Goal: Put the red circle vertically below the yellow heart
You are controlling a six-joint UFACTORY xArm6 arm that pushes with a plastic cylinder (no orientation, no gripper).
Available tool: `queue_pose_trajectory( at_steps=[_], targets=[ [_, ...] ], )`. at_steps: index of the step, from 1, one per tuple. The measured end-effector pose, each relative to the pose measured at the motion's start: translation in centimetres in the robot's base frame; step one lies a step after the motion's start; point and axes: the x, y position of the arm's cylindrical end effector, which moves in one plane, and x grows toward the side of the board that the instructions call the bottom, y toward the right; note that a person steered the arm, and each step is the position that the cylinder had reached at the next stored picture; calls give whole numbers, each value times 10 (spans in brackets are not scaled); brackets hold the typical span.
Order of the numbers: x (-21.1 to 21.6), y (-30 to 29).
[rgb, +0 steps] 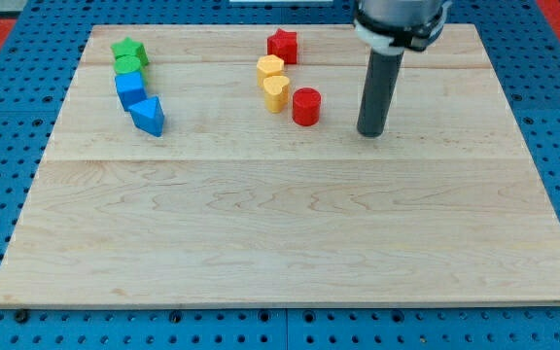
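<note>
On the bench (290, 233), at the view's far left, you have a tight chain: green star (127, 49), a green block (127, 65) at its 6 o'clock, a blue block (130, 88) below that, then a blue triangle (149, 116) at roughly 5 o'clock. Mid-board: red star (282, 45), yellow hexagon (270, 68) at its 7 o'clock, yellow heart (277, 92) touching under the hexagon. The red circle (305, 106) stands just beside the heart at its 4 o'clock, so off to the view's right, not straight below. Your tool is a plain rod with nothing to spread or pinch; my tip (371, 133) rests apart from the red circle, at its 3 to 4 o'clock.
</note>
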Motion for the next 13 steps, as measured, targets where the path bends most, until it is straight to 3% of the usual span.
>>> queue_pose_trajectory(
  at_steps=[1, 2, 5, 6, 7, 8, 10, 12, 13],
  targets=[
    [-35, -29],
    [-35, -67],
    [-8, -90],
    [19, -49],
    [88, -46],
    [137, -109],
    [170, -245],
    [144, -409],
    [141, -416]
  ],
)
